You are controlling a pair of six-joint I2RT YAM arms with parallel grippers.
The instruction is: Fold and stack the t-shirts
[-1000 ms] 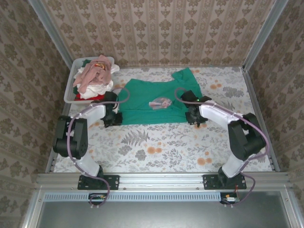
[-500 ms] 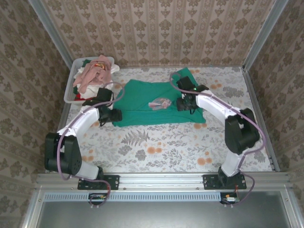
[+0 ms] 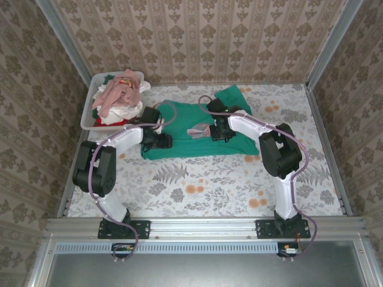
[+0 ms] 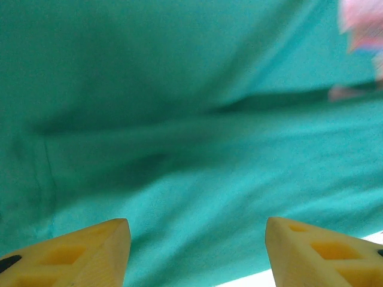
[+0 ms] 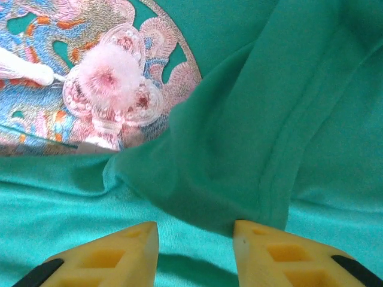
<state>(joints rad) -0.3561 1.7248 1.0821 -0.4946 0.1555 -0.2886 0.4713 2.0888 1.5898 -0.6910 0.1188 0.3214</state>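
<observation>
- We note the teal t-shirt (image 3: 182, 122) spread flat, centre-back of the table (image 3: 197, 185).
- L tool (image 4: 197, 230): jaws wide apart over the shirt, nothing btwn.
- R tool (image 5: 196, 230): jaws parted, cloth fold at the tips, near the print (image 5: 114, 84).

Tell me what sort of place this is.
Probably a robot test cell, not a home: wallpapered panels in an aluminium frame, two robot arms bolted to a rail, and a teal-green t-shirt on the floral table.

The t-shirt (image 3: 191, 143) is teal-green with a pink-grey print (image 3: 200, 130); the worktop (image 3: 197, 179) shows grey ferns and orange flowers on white.
</observation>
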